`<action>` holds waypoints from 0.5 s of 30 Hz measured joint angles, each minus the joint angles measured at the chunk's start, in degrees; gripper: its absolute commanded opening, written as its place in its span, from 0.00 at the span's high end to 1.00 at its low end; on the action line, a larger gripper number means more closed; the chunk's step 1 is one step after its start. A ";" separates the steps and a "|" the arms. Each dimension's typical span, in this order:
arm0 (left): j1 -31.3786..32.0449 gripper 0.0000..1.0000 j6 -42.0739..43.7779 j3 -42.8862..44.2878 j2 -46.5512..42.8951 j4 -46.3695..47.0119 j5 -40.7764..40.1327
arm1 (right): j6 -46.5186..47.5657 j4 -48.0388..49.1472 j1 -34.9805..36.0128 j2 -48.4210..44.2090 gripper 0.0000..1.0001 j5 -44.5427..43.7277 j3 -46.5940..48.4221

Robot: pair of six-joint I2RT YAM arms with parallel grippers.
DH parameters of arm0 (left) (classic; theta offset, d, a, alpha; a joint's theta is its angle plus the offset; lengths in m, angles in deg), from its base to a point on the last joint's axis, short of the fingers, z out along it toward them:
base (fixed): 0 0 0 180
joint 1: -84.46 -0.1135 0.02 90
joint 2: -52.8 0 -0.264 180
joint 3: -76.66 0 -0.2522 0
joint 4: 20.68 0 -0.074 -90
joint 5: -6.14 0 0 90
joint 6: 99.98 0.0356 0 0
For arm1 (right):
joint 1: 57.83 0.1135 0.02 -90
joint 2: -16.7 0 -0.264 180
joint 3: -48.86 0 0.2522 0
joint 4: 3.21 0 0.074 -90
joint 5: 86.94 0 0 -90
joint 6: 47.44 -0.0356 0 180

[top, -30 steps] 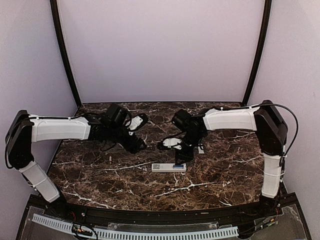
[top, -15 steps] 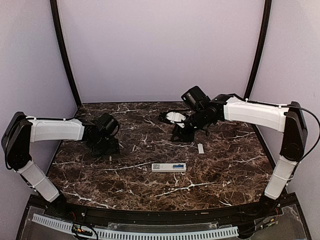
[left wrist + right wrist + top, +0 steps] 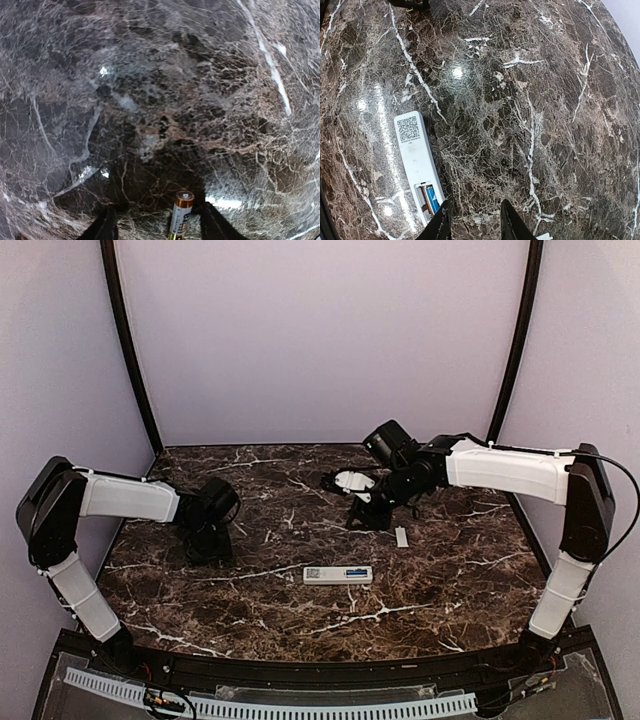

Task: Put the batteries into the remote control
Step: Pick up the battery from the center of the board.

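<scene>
One blue cylindrical battery (image 3: 433, 199) sits in the open recess at one end of the slim white rectangular remote control (image 3: 412, 155). The remote lies back face upward near the front middle of the dark brown marble-patterned table (image 3: 450, 580). The bay beside that cell is too dark to read. Only the right wrist view resolves the recess; the overhead view shows just a blue patch. The right gripper (image 3: 474, 207) hangs above the table with jaws apart and nothing between them.

Only the left wrist view shows a second battery with a copper-coloured cap (image 3: 180, 215). It lies between the spread fingers of the left gripper (image 3: 207, 543), and the frame edge cuts off its lower end. Contact with the fingers cannot be judged.

A small flat pale grey rectangular cover piece (image 3: 401, 537) lies apart from the remote.
</scene>
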 measured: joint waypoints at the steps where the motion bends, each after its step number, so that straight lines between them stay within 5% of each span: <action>1: -0.09 0.54 -0.22 0.02 0.00 -0.13 0.20 | 0.00 0.00 0.00 0.00 0.69 -0.11 0.00; 9: -0.11 0.77 -0.11 0.00 -0.09 -0.07 2.19 | 0.04 -0.11 0.00 0.00 0.70 -1.09 0.00; 12: -0.13 0.97 0.46 0.00 -0.07 0.35 3.02 | 0.02 -0.28 0.00 0.00 0.72 -1.49 0.04; 15: -0.11 1.00 1.09 0.00 -0.04 1.25 4.02 | -0.22 -0.66 0.00 0.00 0.72 -2.29 0.11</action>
